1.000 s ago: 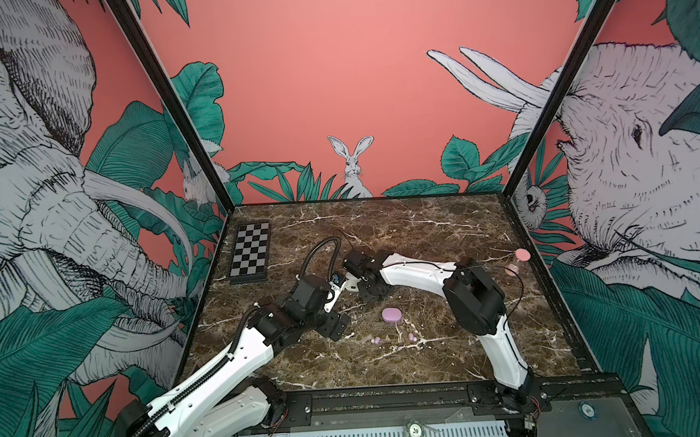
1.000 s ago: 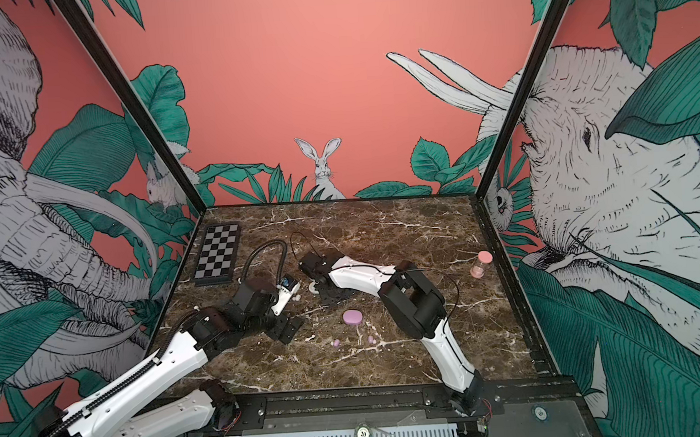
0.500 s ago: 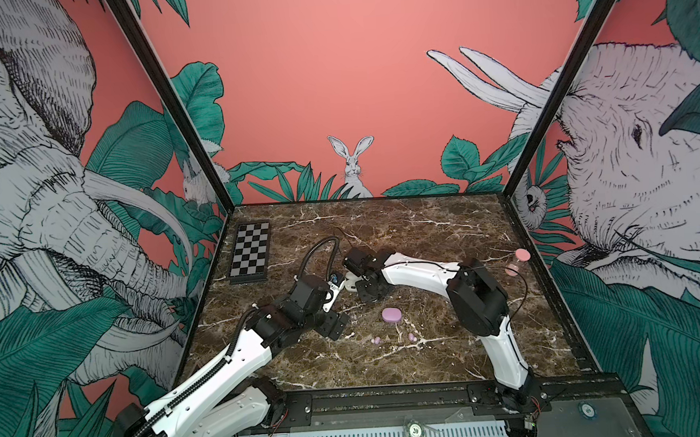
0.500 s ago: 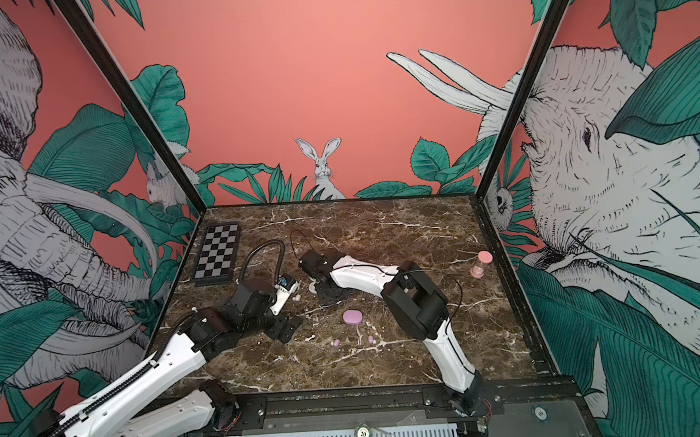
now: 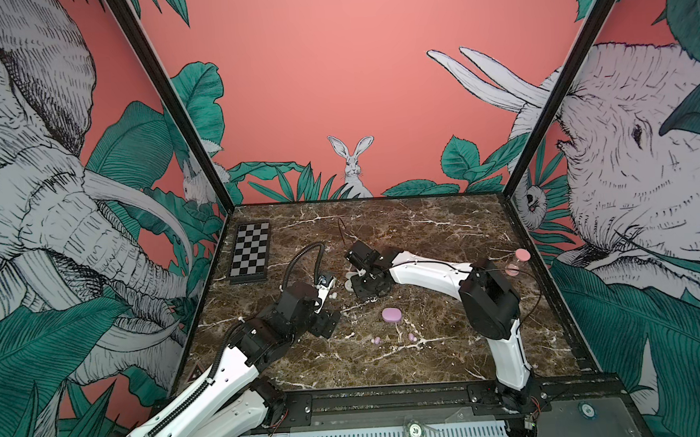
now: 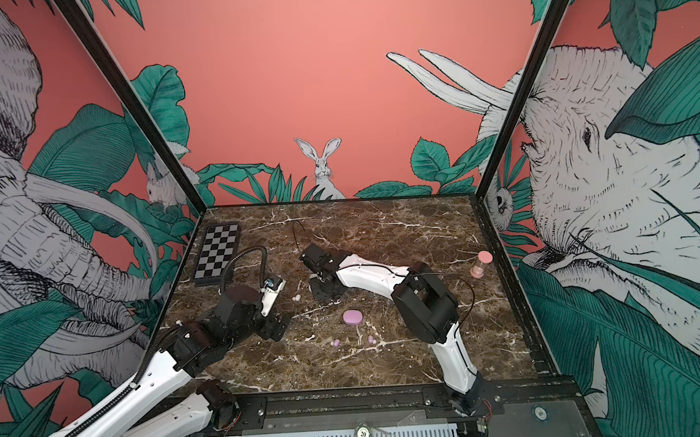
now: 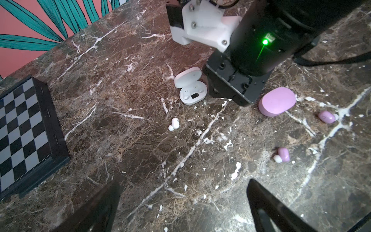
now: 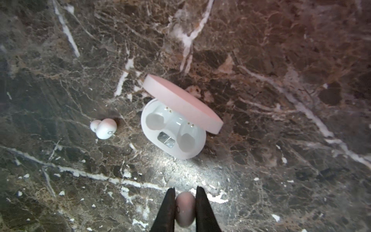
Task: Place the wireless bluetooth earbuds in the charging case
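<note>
Because the open white case (image 8: 192, 154) sits empty on the surface, the right fingers (image 8: 168, 209) pinch one white earbud (image 8: 185, 211) near it, seemingly poised for insertion; the left fingers (image 7: 267, 202) hang spread wide, idle.

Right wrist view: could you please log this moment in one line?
right gripper: shut on white earbud | white case: open, both sockets empty | second white earbud: on table | left gripper: open, empty

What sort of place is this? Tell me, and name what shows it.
Probably a robot test booth, not a home or shop. A left arm and a right arm are mounted on a metal rail at the front of a marble-look tabletop, and jungle-picture panels wall it in on three sides.
</note>
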